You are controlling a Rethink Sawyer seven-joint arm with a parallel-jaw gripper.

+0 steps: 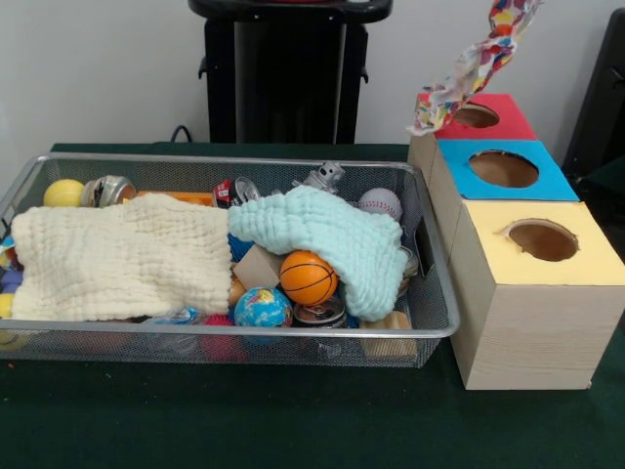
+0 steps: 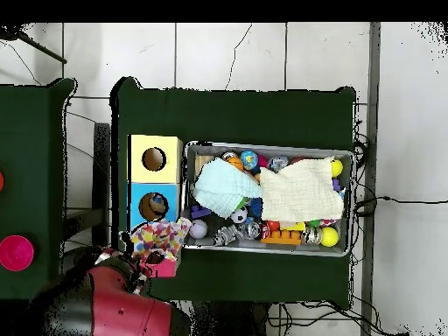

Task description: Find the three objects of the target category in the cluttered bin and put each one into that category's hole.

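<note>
Multicoloured cloth (image 1: 476, 66) hangs from above over the red-topped box (image 1: 508, 122), its lower end at the rim of that box's hole (image 1: 476, 115); the hand itself shows only in the overhead view, at the cloth, and it is clamped on the cloth. Wire bin (image 1: 435, 327) on the green tabletop (image 1: 293, 420) holds a cream cloth (image 1: 117, 259) and a pale green cloth (image 1: 327, 234) draped over balls, cans and blocks, with an orange basketball (image 1: 309, 277) and a globe ball (image 1: 262, 308) exposed near the front. Blue-topped box (image 1: 547, 181) and yellow-topped box (image 1: 586, 259) stand in line with the red one, apparently just beside the bin.
</note>
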